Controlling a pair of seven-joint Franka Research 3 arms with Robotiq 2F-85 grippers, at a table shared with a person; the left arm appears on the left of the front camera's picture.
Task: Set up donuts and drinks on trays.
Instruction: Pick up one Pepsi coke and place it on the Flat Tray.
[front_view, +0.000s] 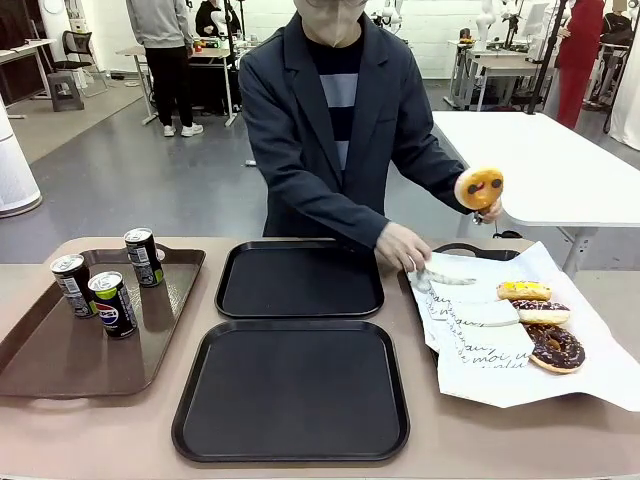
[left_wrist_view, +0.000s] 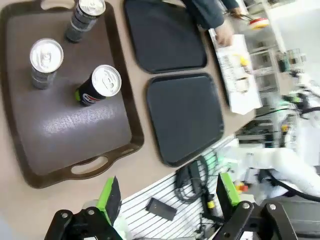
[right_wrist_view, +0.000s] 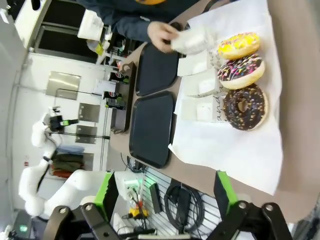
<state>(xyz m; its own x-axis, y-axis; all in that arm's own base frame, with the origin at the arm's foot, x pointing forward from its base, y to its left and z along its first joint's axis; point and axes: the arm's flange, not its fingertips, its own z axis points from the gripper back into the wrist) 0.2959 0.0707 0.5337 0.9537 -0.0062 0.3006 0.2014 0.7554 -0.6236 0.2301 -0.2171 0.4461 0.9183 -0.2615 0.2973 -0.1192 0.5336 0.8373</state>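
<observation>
Surface: the tan surface (front_view: 100, 445) carries every tray, with a person standing at its far side.
Black trays: the far black tray (front_view: 300, 280) and the near black tray (front_view: 292, 392) lie one behind the other in the middle. Both are bare.
Brown tray: the brown tray (front_view: 60, 365) sits on the robot's left, just beside the black trays, and holds the drinks.
White paper: the white paper (front_view: 575, 385) is spread on the robot's right and carries the donuts and some paper sleeves.
Left hand: the left hand (left_wrist_view: 167, 194) hovers over the near edge of the surface, its jaws spread wide with nothing between them.
Right hand: the right hand (right_wrist_view: 165, 194) hovers over the near right edge, by the paper. Its jaws are also wide apart and empty.
Cans: three cans (front_view: 112, 303) stand upright toward the far part of the brown tray, apart from one another, with their long axes vertical.
Donuts: three donuts (front_view: 541, 311) lie flat in a close line on the paper. The person's hand holds a fourth, the orange donut (front_view: 479, 187), up in the air.
Person's other hand: the person's other hand (front_view: 402, 246) is picking up a sleeve at the paper's far corner.
Deciding relation: the cans lie ahead of the left hand, across the brown tray, so the left arm looks the nearer one for them. The donuts lie ahead of the right hand. Both loads would travel inward to the black trays between them.
</observation>
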